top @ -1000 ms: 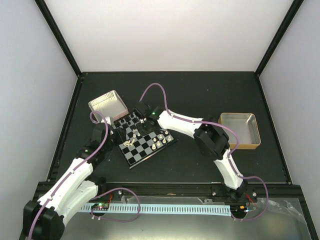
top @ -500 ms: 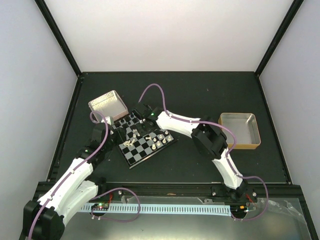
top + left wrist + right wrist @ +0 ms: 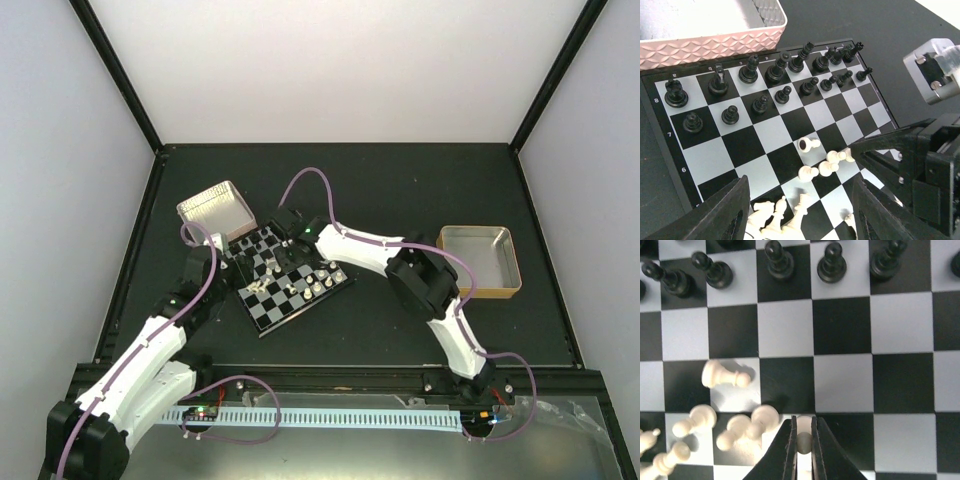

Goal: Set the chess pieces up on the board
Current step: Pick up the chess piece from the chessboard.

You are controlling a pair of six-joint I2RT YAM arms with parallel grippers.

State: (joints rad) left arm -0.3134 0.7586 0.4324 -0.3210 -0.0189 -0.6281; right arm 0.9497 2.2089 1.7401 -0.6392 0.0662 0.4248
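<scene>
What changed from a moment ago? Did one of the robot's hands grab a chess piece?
Yes. The right gripper pinched shut on a white pawn standing on the board; its arm barely shifted. The left gripper stayed open above the board. The black pieces, the pink tray and the metal tray stayed put.

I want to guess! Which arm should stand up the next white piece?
Right. The right fingers are shut on a white piece on the board; the left fingers hang open, holding nothing.
</scene>
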